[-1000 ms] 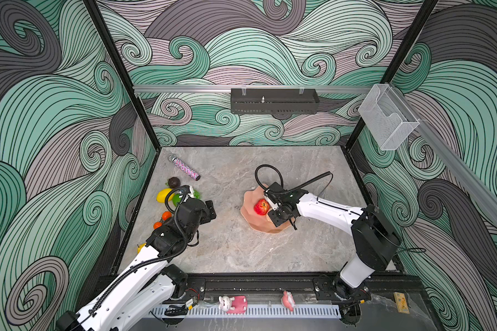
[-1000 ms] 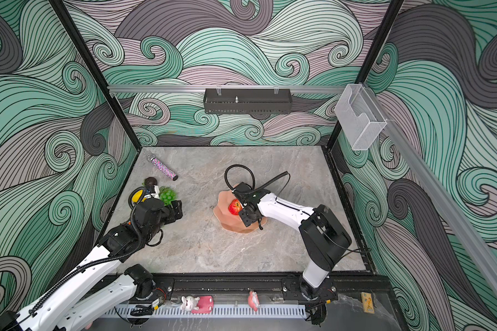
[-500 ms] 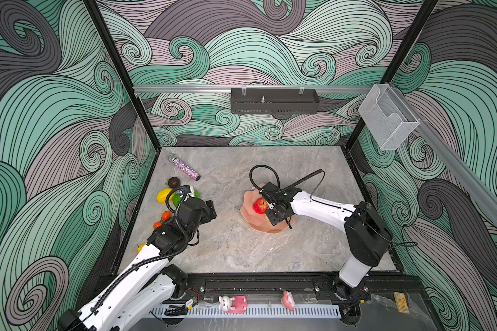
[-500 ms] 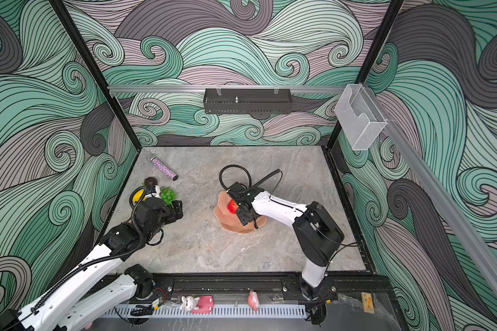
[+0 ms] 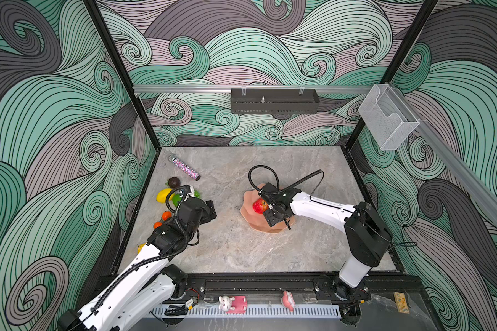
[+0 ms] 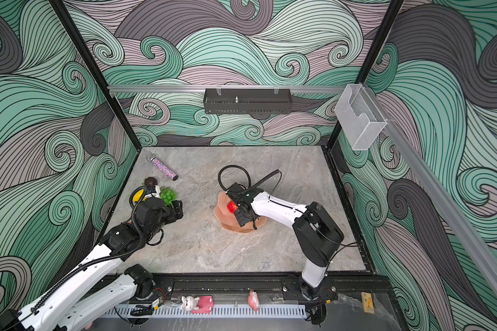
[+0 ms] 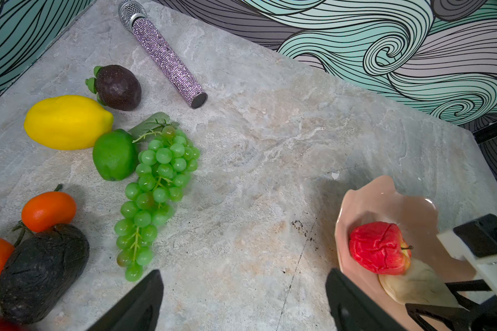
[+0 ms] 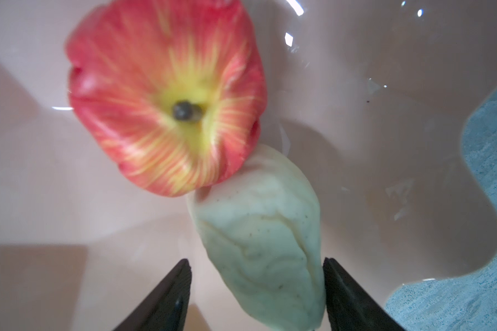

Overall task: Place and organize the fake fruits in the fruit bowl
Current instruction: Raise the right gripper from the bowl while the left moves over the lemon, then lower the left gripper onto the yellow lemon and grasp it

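Marble tabletop [image 5: 227, 252]: salmon scalloped fruit bowl [image 5: 248, 215], red apple [image 8: 167, 97] touching cream pear [image 8: 264, 229] inside. My right gripper [image 8: 256, 261] straddles the pear, jaws parted, one side clear.

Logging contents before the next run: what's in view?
fruit bowl: 1, pink, mid-table
apple: 1, red, in bowl
pear: 1, cream, in bowl
lemon: 1, yellow, left
lime: 1, green, beside lemon
grape bunch: 1, green, beside lime
mangosteen: 1, dark, behind lemon
oranges: 2, orange, left edge
avocado: 1, dark, beside oranges
microphone: 1, purple, back left
wall box: 1, clear, right wall
left hand: 1, black, open, empty
right hand: 1, black, open, flanking pear
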Action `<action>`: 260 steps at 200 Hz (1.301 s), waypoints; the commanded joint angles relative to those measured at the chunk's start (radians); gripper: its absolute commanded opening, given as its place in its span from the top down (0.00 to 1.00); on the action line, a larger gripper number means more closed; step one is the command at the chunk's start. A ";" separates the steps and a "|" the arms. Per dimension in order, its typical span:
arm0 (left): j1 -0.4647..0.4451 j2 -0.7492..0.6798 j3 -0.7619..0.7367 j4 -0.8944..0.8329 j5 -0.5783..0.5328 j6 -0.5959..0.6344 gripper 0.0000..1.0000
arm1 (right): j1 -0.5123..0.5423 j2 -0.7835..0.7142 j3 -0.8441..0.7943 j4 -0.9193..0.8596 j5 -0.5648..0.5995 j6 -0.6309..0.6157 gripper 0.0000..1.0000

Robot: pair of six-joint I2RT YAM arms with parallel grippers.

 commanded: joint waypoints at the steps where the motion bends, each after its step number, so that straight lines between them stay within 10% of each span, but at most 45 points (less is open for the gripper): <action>1: 0.007 0.000 0.013 -0.007 0.006 -0.015 0.09 | 0.007 -0.045 -0.002 -0.026 0.010 0.016 0.25; 121: 0.072 0.080 0.140 -0.266 -0.020 -0.078 0.09 | 0.008 -0.537 -0.167 0.006 0.002 0.012 0.16; 202: 0.470 0.450 0.518 -0.478 0.135 0.063 0.08 | 0.004 -1.021 -0.628 0.320 0.063 0.061 0.07; 260: 0.704 0.652 0.572 -0.399 0.235 -0.108 0.07 | 0.004 -1.147 -0.853 0.508 0.028 0.096 0.06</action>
